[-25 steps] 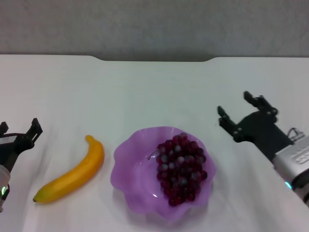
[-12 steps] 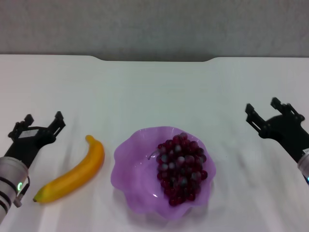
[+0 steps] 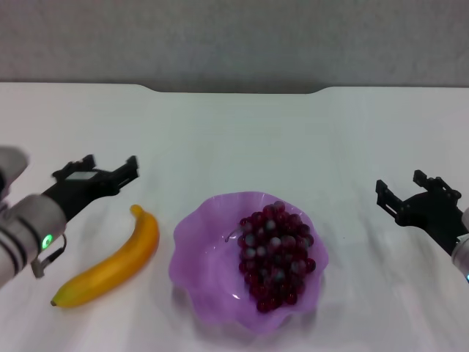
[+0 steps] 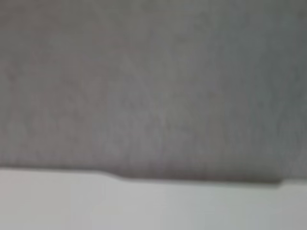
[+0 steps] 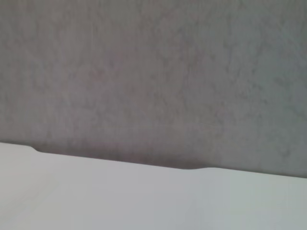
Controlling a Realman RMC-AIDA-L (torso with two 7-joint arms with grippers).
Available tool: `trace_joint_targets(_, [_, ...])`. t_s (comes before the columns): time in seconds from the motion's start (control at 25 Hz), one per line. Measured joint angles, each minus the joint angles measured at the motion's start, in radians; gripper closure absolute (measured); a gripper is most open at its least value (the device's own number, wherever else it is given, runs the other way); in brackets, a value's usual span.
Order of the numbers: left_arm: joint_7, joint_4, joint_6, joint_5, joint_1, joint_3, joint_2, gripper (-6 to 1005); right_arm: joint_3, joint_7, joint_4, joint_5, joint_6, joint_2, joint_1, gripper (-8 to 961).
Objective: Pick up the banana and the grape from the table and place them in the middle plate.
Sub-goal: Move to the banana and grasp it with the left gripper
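Note:
The yellow-orange banana (image 3: 111,262) lies on the white table (image 3: 234,139), left of the purple scalloped plate (image 3: 198,257). The bunch of dark red grapes (image 3: 275,253) lies inside the plate, on its right half. My left gripper (image 3: 106,171) is open and empty, above the table just beyond and left of the banana's stem end. My right gripper (image 3: 410,192) is open and empty at the right, well clear of the plate. Both wrist views show only the table's far edge and the grey wall.
The table's far edge has a notch (image 3: 234,89) in front of a grey wall (image 3: 234,37). Nothing else stands on the table.
My left gripper has moved in from the left edge toward the banana's stem end. My right gripper has drawn back to the right, away from the plate.

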Motion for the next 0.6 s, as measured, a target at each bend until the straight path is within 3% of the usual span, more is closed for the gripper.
trace_joint_targets(0.08, [0.058, -0.119, -0.243, 0.076, 0.014, -0.102, 0.001, 144, -0.002, 0.000, -0.002, -0.002, 0.008, 0.000, 0.002, 186])
trace_joint_targets(0.16, [0.167, -0.241, -0.495, 0.136, 0.033, -0.218, -0.025, 144, -0.004, 0.000, 0.001, -0.003, 0.014, -0.001, 0.003, 186])
trace_joint_targets(0.2, [0.238, -0.303, -0.626, 0.157, 0.043, -0.281, -0.047, 144, -0.004, 0.000, 0.002, -0.003, 0.015, -0.001, 0.006, 186])
trace_joint_targets(0.32, [0.546, -0.436, -1.019, 0.168, 0.048, -0.524, -0.164, 144, -0.004, 0.000, 0.000, -0.003, 0.031, 0.000, 0.014, 186])
trace_joint_targets(0.36, [0.617, -0.459, -1.104, 0.153, 0.043, -0.570, -0.178, 144, -0.005, 0.000, 0.003, -0.004, 0.038, 0.000, 0.017, 186])
trace_joint_targets(0.44, [0.727, -0.490, -1.254, 0.109, 0.019, -0.628, -0.178, 144, -0.012, 0.001, 0.016, -0.005, 0.044, 0.000, 0.018, 186])
trace_joint_targets(0.6, [0.761, -0.496, -1.429, 0.144, -0.038, -0.685, -0.172, 145, -0.027, 0.001, 0.026, -0.006, 0.052, 0.000, 0.018, 186])
